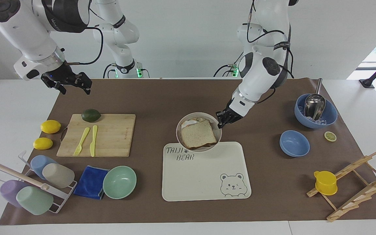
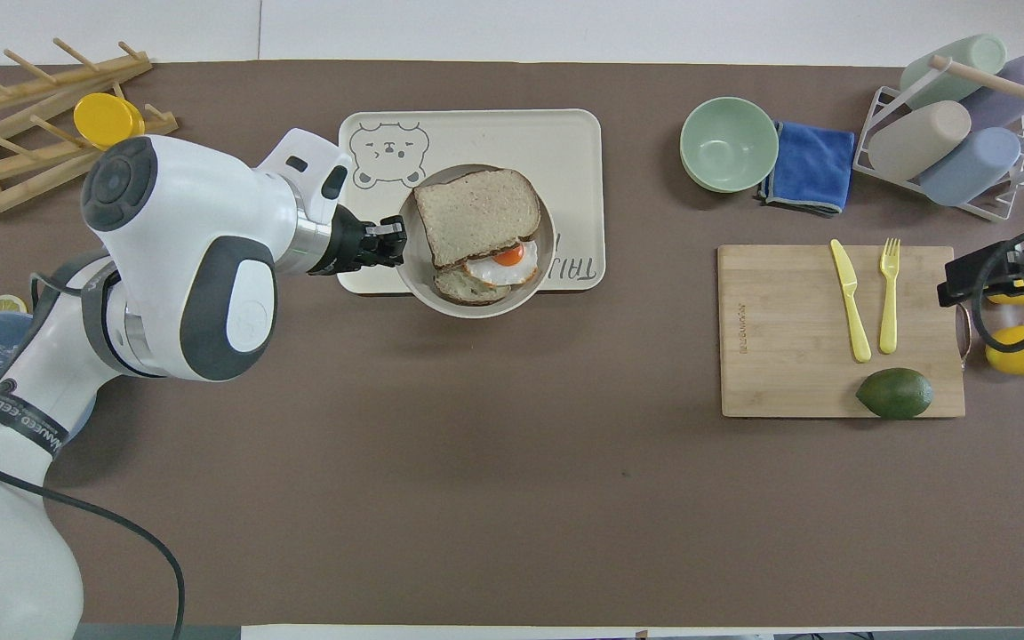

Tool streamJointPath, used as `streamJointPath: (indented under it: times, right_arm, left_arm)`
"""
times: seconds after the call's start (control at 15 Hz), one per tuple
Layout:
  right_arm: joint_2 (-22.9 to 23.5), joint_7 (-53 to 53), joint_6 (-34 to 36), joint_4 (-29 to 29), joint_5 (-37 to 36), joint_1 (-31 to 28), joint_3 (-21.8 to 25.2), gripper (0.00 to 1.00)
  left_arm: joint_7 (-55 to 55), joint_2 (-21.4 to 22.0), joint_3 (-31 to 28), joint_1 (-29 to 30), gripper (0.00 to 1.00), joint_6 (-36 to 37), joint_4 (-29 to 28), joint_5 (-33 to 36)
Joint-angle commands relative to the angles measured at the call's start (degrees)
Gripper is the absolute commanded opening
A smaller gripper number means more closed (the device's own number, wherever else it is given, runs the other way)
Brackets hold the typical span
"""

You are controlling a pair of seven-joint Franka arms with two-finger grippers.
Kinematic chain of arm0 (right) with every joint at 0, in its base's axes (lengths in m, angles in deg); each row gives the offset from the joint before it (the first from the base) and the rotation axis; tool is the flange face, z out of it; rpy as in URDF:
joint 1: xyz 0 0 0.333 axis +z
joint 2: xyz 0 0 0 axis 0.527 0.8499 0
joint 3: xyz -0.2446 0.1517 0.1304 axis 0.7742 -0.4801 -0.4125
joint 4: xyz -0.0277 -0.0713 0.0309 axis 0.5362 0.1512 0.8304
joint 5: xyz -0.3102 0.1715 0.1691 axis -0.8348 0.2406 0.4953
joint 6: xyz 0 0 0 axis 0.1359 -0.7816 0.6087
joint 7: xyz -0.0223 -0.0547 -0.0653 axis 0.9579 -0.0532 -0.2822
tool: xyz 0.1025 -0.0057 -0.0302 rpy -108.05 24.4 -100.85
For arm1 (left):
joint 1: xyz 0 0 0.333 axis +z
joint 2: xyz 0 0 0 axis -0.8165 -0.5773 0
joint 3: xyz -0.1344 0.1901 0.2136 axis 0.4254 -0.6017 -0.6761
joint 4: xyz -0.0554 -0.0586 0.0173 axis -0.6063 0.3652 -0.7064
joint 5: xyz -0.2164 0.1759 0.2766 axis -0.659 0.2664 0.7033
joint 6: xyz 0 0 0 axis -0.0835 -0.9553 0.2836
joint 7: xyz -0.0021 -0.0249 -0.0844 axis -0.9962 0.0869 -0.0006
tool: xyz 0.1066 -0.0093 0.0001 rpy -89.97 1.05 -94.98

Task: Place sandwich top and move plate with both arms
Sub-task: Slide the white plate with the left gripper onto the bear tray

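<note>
Left gripper (image 1: 222,120): clamped on the rim of the plate (image 1: 193,114), jaws closed on the edge that faces the left arm's end of the table. Carries the load alone.

Right gripper (image 1: 73,83): jaws apart, empty, over the lemons at the right arm's end, near the cutting board (image 1: 109,137). Waits, well apart from the plate.

Key relation: extends from the pincer toward the right arm's end, so leaves the rim on that side free for a second grip. Judged the left arm's job for now, being the only one in contact. Round, so no long axis to reckon with.

Position of plate: appears raised, over the tray's edge nearest the robots, across part of the lettering.

Contents of plate: egg-topped slice (image 2: 499,262) below, sandwich top (image 1: 197,133) on it, shifted away from the robots so that the egg shows at the nearer side. Judged placed, though not square.

Large blue bowl (image 1: 330,112): holds ice and a metal scoop (image 1: 314,103).
Small blue bowl (image 1: 294,143): empty.
Tray (image 1: 204,176): bare except where overhung by the plate.
Mint bowl (image 1: 119,182): empty, farthest out.
</note>
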Motion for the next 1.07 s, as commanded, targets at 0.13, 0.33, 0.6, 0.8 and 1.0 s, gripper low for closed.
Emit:
streamJointPath:
  times: [0.13,0.33,0.6,0.8,1.0]
  right_arm:
    - [-1.07,0.82,-0.21,1.18,0.11,-0.47,-0.43,1.0]
    - [-1.07,0.82,-0.12,1.18,0.11,-0.47,-0.43,1.0]
    - [-1.07,0.82,-0.13,1.18,0.11,-0.47,-0.43,1.0]
    - [-1.07,0.82,-0.21,1.18,0.11,-0.47,-0.43,1.0]
    - [-1.07,0.82,-0.21,1.18,0.11,-0.47,-0.43,1.0]
  left_arm:
    - [-1.15,-11.79,-0.06,2.9,0.0,2.48,12.67,-0.48]
    - [-3.67,-15.06,-0.06,3.59,0.0,0.02,14.26,-0.48]
    - [-8.52,-16.11,0.02,3.86,0.0,-3.32,13.47,-0.75]
    - [-10.01,-17.34,0.02,3.43,0.0,-6.39,13.03,-0.75]
    - [-12.3,-17.35,-0.06,3.51,0.0,-7.81,11.62,-0.66]
